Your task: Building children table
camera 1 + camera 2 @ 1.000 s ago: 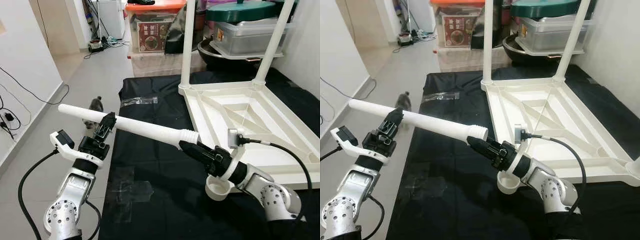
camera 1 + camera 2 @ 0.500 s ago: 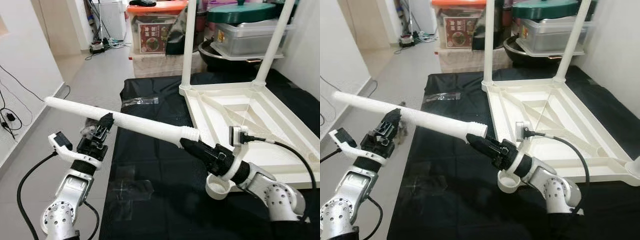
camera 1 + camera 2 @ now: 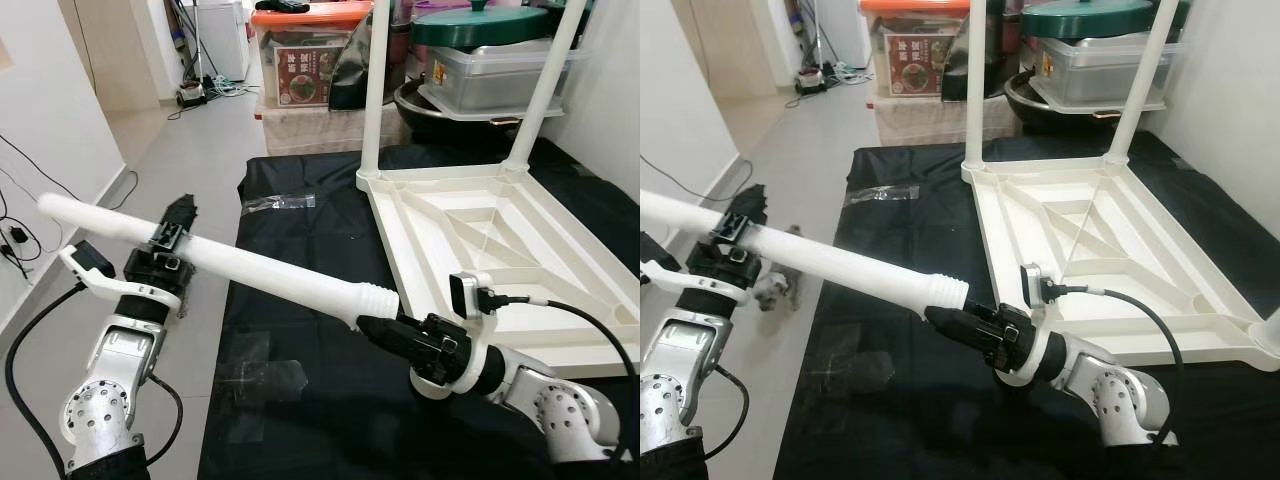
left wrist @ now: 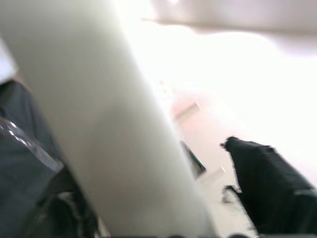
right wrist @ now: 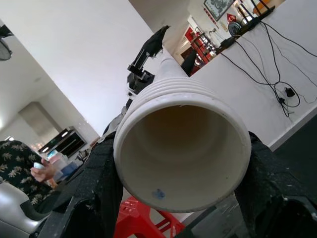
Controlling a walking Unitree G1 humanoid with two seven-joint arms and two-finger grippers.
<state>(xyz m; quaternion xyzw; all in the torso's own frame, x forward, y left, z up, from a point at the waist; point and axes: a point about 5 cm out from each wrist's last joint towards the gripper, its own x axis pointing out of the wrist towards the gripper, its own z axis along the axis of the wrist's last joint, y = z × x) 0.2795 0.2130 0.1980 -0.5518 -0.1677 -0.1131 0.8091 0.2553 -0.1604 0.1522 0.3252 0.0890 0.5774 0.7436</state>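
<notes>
I have the white table leg (image 3: 270, 275) carried across my front between both arms, slanting from 9 o'clock high down toward 4 o'clock over the black mat (image 3: 320, 400). My left gripper (image 3: 172, 232) is open around the plain shaft near its far end; my right gripper (image 3: 385, 330) clamps just behind the ribbed, threaded end, whose open mouth faces the right wrist camera. The upturned tabletop (image 3: 480, 240) lies at 2 o'clock with two legs already standing in its far corners. I judge the leg a hollow plastic tube: light, stiff, but smooth enough to roll or slip in narrow fingers. I'd keep one hold close to the threads for steering into a socket, and the other well apart for leverage.
</notes>
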